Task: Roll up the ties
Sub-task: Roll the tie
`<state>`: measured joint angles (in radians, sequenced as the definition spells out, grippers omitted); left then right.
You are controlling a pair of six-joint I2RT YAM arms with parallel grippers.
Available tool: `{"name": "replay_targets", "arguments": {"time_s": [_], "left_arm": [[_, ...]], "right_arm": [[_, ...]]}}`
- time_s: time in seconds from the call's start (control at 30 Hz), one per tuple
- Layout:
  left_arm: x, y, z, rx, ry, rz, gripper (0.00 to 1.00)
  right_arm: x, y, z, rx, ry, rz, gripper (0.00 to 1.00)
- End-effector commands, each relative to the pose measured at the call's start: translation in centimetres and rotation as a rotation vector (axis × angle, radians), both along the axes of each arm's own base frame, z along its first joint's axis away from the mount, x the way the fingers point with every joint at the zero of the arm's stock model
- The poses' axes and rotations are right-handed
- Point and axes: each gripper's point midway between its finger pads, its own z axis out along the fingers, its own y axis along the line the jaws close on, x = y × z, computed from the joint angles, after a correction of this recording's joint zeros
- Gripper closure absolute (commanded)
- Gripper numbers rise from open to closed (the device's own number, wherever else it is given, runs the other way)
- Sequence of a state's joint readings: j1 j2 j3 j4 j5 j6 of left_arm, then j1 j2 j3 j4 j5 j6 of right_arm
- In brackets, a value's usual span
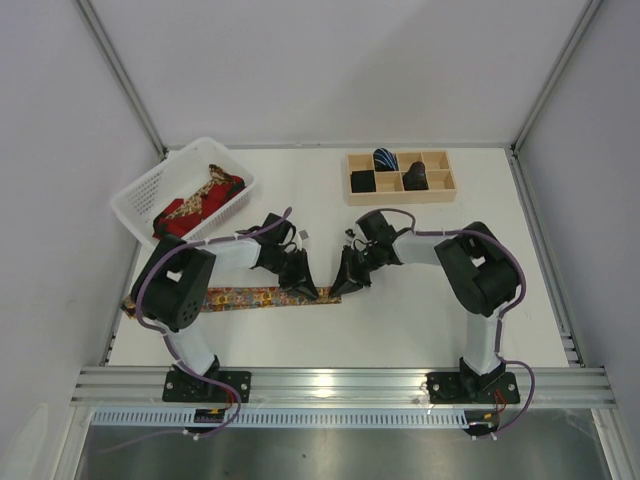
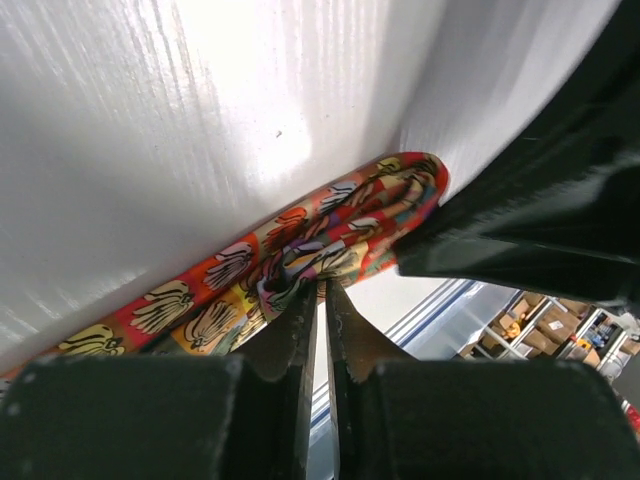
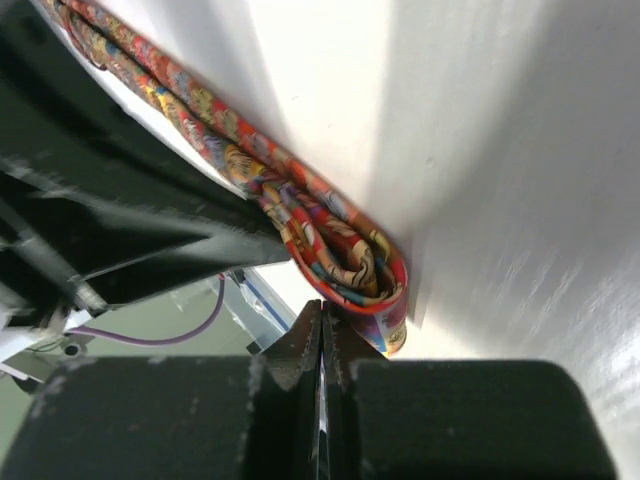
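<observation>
My overhead view is evenly lit from above: the white bench point(image 1: 420, 290) reads bright, and the arms throw only soft, short shadows. Detail is sharp but small. Both wrist views catch hard glare off the bench, nearly washed out. The left gripper point(image 2: 322, 290) and right gripper point(image 3: 323, 310) sit close, dark and blurred, while the floral tie point(image 2: 300, 250) is crisp and vivid.

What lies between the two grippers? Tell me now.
The folded end of the floral tie lies between left gripper and right gripper, top view.
</observation>
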<state>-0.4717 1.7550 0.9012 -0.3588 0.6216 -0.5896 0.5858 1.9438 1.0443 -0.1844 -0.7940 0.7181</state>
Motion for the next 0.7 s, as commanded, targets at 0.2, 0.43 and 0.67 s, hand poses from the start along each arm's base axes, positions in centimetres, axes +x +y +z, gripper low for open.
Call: {"name": "replay_targets", "arguments": {"time_s": [0.2,0.43,0.67], "left_arm": [[0.5,0.7,-1.1,0.051,-0.034,-0.031,0.87],[0.6,0.8,-1.4,0.059,-0.032,-0.035,0.87],[0.6,1.2,-1.8,0.066,-0.026,-0.034,0.88]], "right_arm": [[0.4,-1.7,3.2,-0.033,-0.14,0.058,0.76],[0.3,-2.4,0.8,-0.059,-0.15,0.083,0.57],[0.4,-2.1,-1.6,-0.05,-0.159,0.126,0.48]]}}
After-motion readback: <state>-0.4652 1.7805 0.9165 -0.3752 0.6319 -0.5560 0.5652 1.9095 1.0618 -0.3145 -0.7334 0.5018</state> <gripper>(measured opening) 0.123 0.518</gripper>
